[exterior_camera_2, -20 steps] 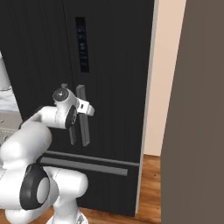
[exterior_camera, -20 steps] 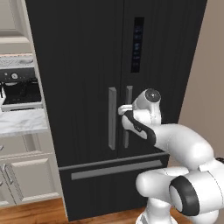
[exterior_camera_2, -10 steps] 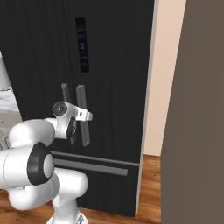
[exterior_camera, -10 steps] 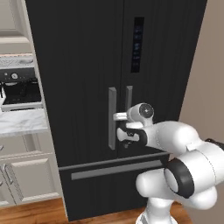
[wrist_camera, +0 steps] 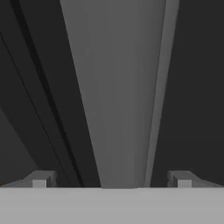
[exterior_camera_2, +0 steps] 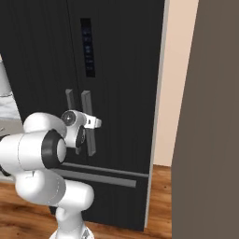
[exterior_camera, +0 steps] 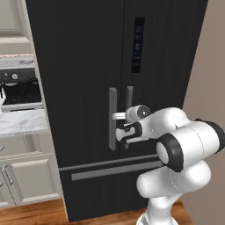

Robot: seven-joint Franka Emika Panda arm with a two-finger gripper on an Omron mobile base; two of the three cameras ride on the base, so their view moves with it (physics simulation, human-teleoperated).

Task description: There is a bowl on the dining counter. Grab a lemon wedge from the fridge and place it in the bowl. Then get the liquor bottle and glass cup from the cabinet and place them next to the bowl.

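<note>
Black fridge (exterior_camera: 88, 66), doors closed, stands directly ahead of the gripper (wrist_camera: 112, 179), whose fingers (wrist_camera: 41, 178) are spread wide, released, on either side of a grey door handle (wrist_camera: 118, 96), gripping nothing.

A wooden floor (exterior_camera: 30, 211) of warm brown planks is seen running beneath the black fridge (exterior_camera: 88, 66), which is stood directly upon it, doors closed. In the left base view, a marble-topped worktop (exterior_camera: 19, 123) is shown to the left of the fridge, set above pale panelled cupboard fronts (exterior_camera: 28, 180) that reach down to the floor. A dark appliance (exterior_camera: 19, 92) is seen resting on that worktop, hard against the wall behind; what kind it is cannot be told. In the right base view, the same floor (exterior_camera_2: 158, 205) is shown continuing to the right of the fridge, between it and a brown wall.
</note>
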